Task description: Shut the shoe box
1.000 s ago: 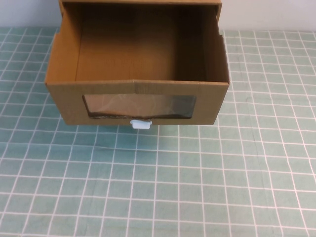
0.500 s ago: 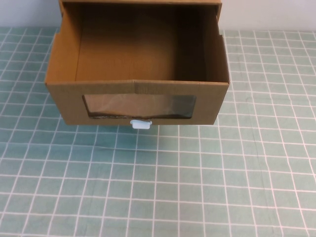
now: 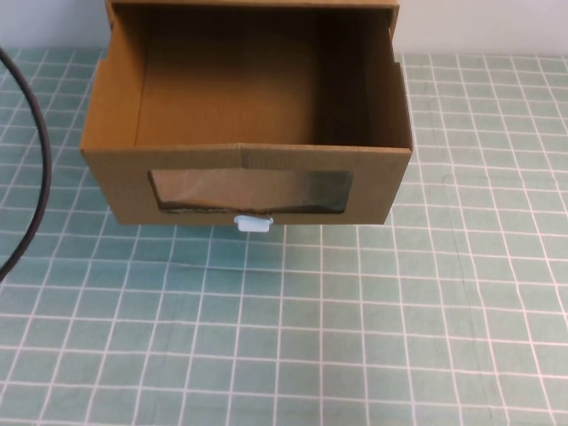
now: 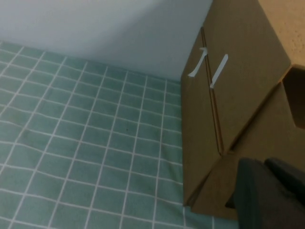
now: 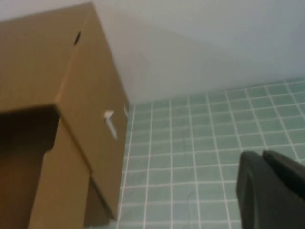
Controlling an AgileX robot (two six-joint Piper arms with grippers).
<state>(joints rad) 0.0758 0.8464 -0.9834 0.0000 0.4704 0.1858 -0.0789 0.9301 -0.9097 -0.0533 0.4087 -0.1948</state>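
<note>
The shoe box (image 3: pixel 124 182) stands at the back middle of the table with its drawer pulled out toward me and empty. Its front has a clear window (image 3: pixel 250 191) with a small white pull tab (image 3: pixel 253 222) below it. Neither gripper shows in the high view. In the left wrist view my left gripper (image 4: pixel 264 164) is shut and empty, close beside the box's left side (image 4: pixel 238 71). In the right wrist view my right gripper (image 5: pixel 262 155) is shut and empty, above the mat to the right of the box (image 5: pixel 86 95).
A green mat with a white grid (image 3: pixel 355 337) covers the table. A black cable (image 3: pixel 40 151) curves along the left edge of the high view. A pale wall (image 4: pixel 119 33) stands behind the box.
A black cable has come into the high view at the left edge. The box has not moved.
</note>
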